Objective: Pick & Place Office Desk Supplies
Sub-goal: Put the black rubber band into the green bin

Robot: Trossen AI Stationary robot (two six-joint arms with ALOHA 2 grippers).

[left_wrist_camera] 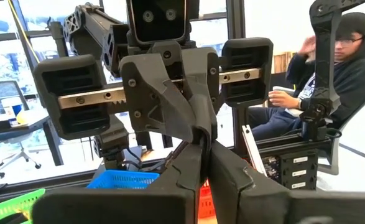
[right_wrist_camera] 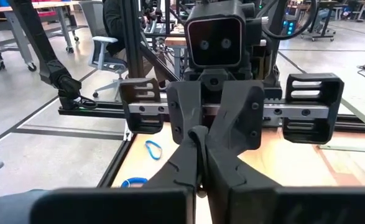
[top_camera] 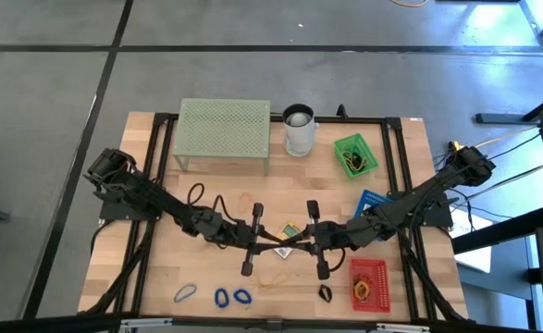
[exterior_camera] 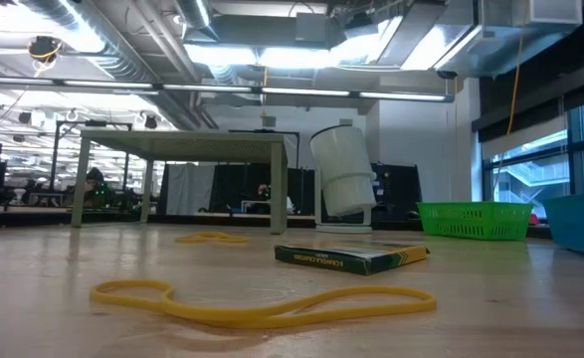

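Wood planking forms the tabletop (top_camera: 160, 277), framed by black rails. Along its near edge blue rubber bands (top_camera: 231, 298) are laid, with a red basket (top_camera: 368, 282) at the right. In the low view, a yellow rubber band (exterior_camera: 262, 301) is seen closest, and a yellow and green crayon box behind it.

At mid-table the left end effector (top_camera: 280, 242) and the right end effector (top_camera: 288, 242) are brought tip to tip high above the crayon box; both are seen pinched narrow, and whether anything is held cannot be told.

Farther back a blue basket (top_camera: 371, 201), a green basket (top_camera: 355, 155), a white cup (top_camera: 299, 129) and a pale green mesh stand (top_camera: 223, 134) are set. Beyond, grey floor is seen, and a seated person (left_wrist_camera: 319, 81) is caught in the left wrist view.
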